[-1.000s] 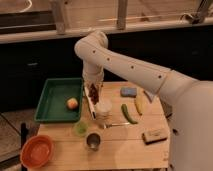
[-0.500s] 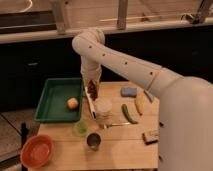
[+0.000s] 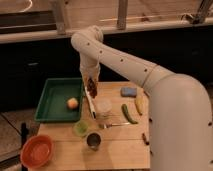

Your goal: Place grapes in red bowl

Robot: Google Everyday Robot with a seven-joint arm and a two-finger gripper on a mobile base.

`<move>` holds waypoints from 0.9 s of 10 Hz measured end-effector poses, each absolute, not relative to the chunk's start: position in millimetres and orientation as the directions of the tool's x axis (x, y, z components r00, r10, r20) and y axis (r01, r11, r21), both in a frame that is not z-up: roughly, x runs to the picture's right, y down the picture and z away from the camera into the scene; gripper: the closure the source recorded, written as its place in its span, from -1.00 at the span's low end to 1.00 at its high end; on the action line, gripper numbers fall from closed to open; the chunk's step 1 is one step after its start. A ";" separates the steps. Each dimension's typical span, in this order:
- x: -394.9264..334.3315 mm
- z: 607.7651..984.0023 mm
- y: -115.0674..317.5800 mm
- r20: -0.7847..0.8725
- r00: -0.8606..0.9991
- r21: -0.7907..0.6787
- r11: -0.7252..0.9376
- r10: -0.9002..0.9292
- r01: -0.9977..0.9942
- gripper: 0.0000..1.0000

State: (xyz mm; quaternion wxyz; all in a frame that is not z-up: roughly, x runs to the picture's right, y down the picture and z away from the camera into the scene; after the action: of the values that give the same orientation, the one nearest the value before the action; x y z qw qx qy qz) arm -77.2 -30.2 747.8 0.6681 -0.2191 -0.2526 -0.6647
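Here we see the red bowl [image 3: 37, 151] at the table's [image 3: 120, 150] front left corner, well apart from the rest. Behind it lies the green tray [image 3: 52, 102] with an orange fruit [image 3: 72, 103] inside. Right of the tray's edge hangs the gripper [image 3: 91, 92], its fingers clenched on the grapes [image 3: 91, 86], held above the table. Below stand a green cup [image 3: 80, 128] and metal cup [image 3: 93, 140]. Farther right lie a green vegetable [image 3: 129, 113], a banana [image 3: 139, 104] and a blue sponge [image 3: 128, 92].
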 end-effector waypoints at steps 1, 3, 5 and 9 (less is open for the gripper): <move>-73.4 751.2 -31.4 0.632 -0.024 0.047 0.008 -0.774 0.999 0.95; -67.8 754.9 -36.2 0.635 -0.031 0.051 0.002 -0.771 0.999 0.95; -71.1 758.9 -44.4 0.635 -0.057 0.068 -0.018 -0.770 0.998 0.95; -78.4 770.2 -56.0 0.637 -0.104 0.094 -0.057 -0.764 0.994 0.95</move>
State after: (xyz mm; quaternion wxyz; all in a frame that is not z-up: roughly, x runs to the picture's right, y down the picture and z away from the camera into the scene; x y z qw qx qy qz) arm -78.4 -56.0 770.2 0.6331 -0.2170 -0.2654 -0.6940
